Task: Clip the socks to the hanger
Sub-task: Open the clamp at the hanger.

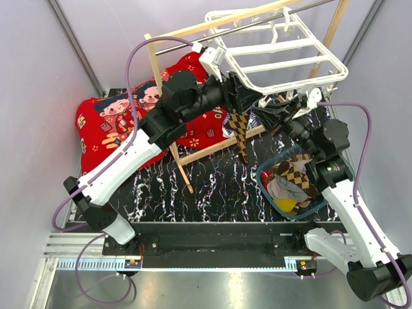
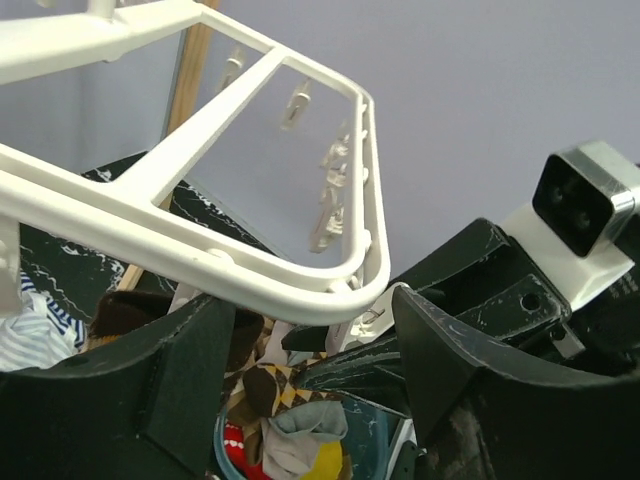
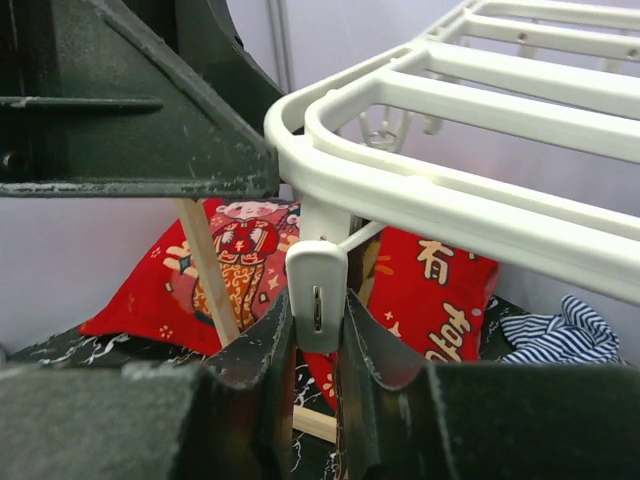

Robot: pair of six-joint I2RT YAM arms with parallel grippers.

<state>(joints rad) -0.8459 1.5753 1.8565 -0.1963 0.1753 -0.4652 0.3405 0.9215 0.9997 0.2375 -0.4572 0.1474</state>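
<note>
The white grid hanger (image 1: 277, 58) hangs from the pole at the back. My right gripper (image 1: 275, 114) is under its near rim, shut on a white clip peg (image 3: 317, 290) and pinching it between both fingers; the hanger rim (image 3: 450, 190) runs just above. My left gripper (image 1: 248, 96) is next to it, open, with the hanger's corner (image 2: 250, 270) across its wide-apart fingers (image 2: 160, 370). A checkered sock (image 1: 239, 132) dangles below the hanger's near-left corner and also shows in the left wrist view (image 2: 262, 385). More socks (image 1: 290, 183), checkered and grey, lie in the basket.
A blue basket (image 1: 267, 193) stands on the right of the black marbled table. A red printed cushion (image 1: 109, 122) lies at the back left. The light wooden rack (image 1: 177, 154) crosses under the left arm. A blue-and-white striped cloth (image 3: 565, 335) lies behind.
</note>
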